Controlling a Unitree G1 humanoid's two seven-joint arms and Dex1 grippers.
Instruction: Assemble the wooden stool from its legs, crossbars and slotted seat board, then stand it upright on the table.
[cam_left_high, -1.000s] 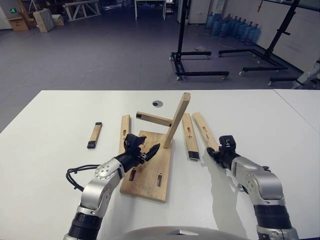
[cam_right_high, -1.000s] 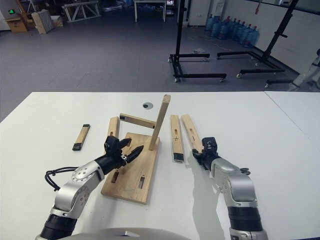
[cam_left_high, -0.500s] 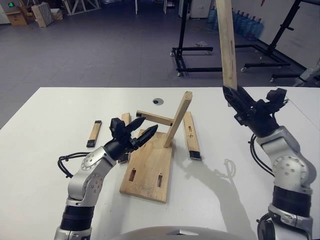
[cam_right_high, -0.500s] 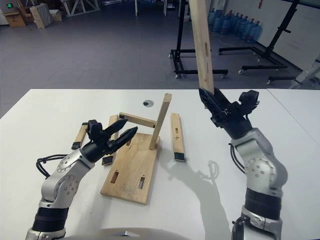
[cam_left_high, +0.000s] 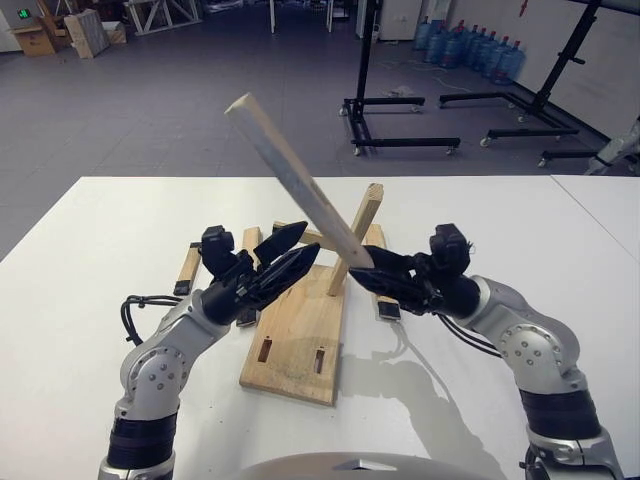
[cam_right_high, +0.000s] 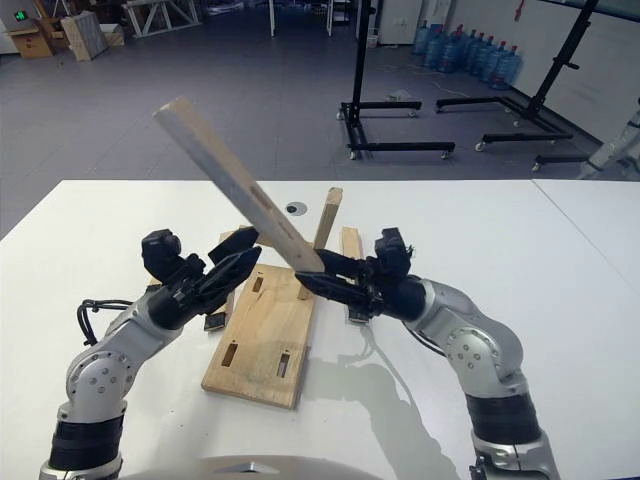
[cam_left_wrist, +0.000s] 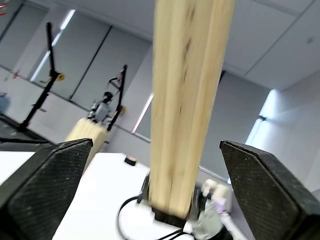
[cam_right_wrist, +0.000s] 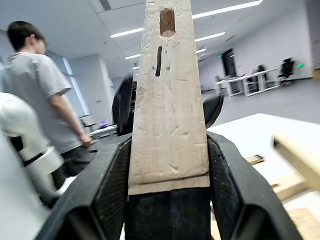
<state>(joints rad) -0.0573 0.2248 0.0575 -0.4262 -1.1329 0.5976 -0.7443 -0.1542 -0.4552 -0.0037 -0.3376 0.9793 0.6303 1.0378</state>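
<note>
**A:** How far along is the stool?

**B:** Early, I'd judge. The seat board (cam_left_high: 300, 340) lies flat on the table (cam_left_high: 100, 230). One standing leg (cam_left_high: 366, 210) is seated in a far slot, leaning, with a crossbar (cam_left_high: 328, 240) joined to it and jutting toward the robot's left. The two near slots are vacant.

**A:** And the pincers?

**B:** The right pincer (cam_left_high: 372, 275) is clenched on the lower end of the held leg (cam_left_high: 295, 180), high above the board beside the standing leg. That leg slants up and away toward the robot's left. The left pincer (cam_left_high: 298, 250) is released, fingers spread, hovering over the board's left edge just under the slanting leg and gripping nothing.

**A:** What's left?

**B:** Most of it. The held leg has to go into a slot. A left leg (cam_left_high: 250, 238) lies beside the board's left edge and a right leg (cam_left_high: 377, 240) beside its right edge, partly hidden by the pincers. A short crossbar (cam_left_high: 186, 272) lies farther left. All of those need fitting, and then the stool must be turned upright.
</note>
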